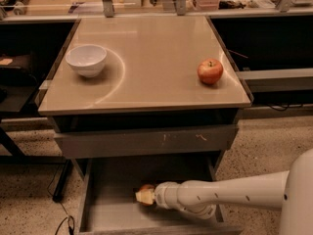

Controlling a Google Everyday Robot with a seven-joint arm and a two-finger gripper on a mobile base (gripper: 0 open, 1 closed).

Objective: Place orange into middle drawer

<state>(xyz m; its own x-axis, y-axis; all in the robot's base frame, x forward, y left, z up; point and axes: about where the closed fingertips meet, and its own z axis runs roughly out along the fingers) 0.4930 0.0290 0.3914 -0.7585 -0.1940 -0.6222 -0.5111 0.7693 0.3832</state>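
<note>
The middle drawer is pulled open below the table top, showing its flat grey floor and low side walls. My white arm reaches in from the right. My gripper is low inside the drawer, just left of centre. It is partly open at the orange, of which only a small orange-brown edge shows above the pale fingertips. The rest of the fruit is hidden by the gripper.
A closed drawer front with pale scratches sits just above the open drawer. On the tan table top stand a white bowl at the left and a red apple at the right. Dark shelving flanks both sides.
</note>
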